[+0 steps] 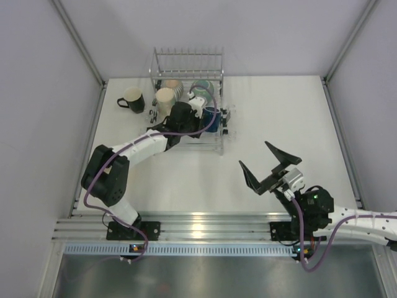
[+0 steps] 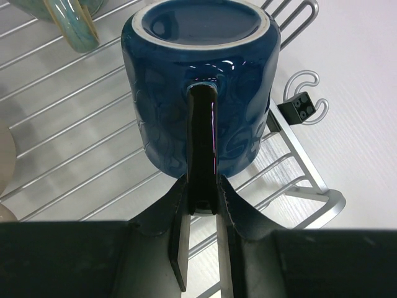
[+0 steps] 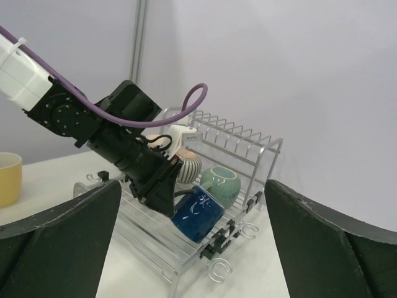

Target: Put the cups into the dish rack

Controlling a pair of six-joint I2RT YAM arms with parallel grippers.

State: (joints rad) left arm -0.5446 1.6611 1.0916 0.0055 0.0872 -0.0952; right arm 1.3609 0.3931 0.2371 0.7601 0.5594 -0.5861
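Note:
The dish rack (image 1: 218, 144) stands at the back middle of the table. My left gripper (image 1: 205, 121) reaches into it, shut on the handle of the dark blue cup (image 2: 201, 81). That cup is tilted low over the wires near the rack's right end (image 3: 197, 213); I cannot tell whether it rests on them. A tall cream cup (image 1: 165, 99), a ribbed beige cup (image 3: 186, 164) and a teal-green cup (image 3: 221, 184) sit in the rack. A black cup (image 1: 132, 99) stands on the table left of the rack. My right gripper (image 1: 254, 154) hangs open and empty, well in front of the rack.
A yellowish cup (image 3: 7, 179) stands on the table at the left edge of the right wrist view. Upright prongs (image 1: 188, 61) line the rack's far side. Grey walls close in the table on the left, back and right.

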